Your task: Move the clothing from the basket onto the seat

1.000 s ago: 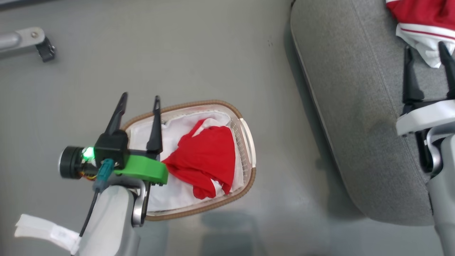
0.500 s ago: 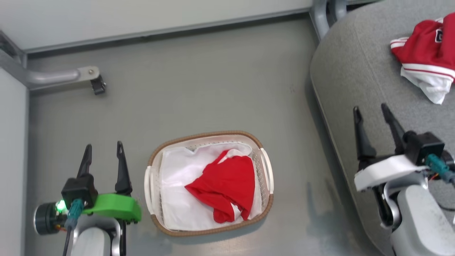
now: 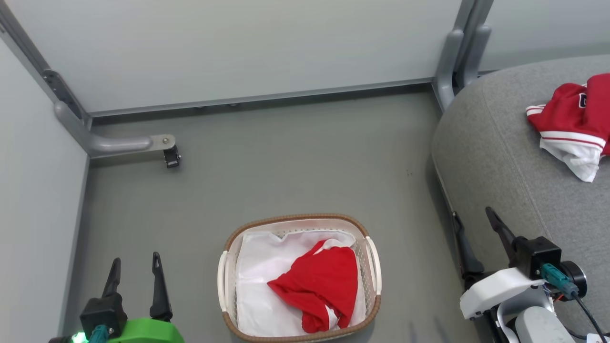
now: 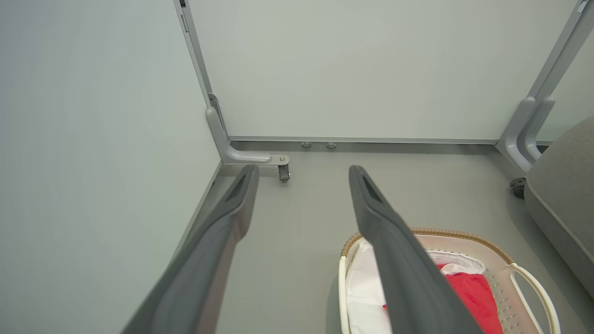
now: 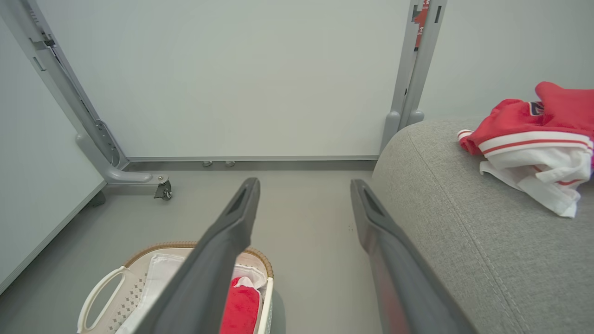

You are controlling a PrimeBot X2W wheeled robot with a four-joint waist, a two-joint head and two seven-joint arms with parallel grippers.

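Head view: left gripper point(image 3: 135, 259) and right gripper point(image 3: 472, 213) are held spread, empty, flanking the basket point(image 3: 295, 218), likely poised for its remaining garment point(image 3: 319, 286), other garment point(image 3: 569, 119) already laid on the seat point(image 3: 500, 157).

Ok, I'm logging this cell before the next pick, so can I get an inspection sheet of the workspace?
Surface: grey floor, the basket standing on it.
Job's things: one red garment lies in the basket on its white liner; one red and white garment lies on the grey sofa.
Clutter: nothing seen.
Grippers: left gripper open, beside the basket; right gripper open, at the sofa's edge; both hold nothing.
Cables: teal-plugged cable at the right wrist.
Surroundings: pale wall panels; grey frame foot with a caster.
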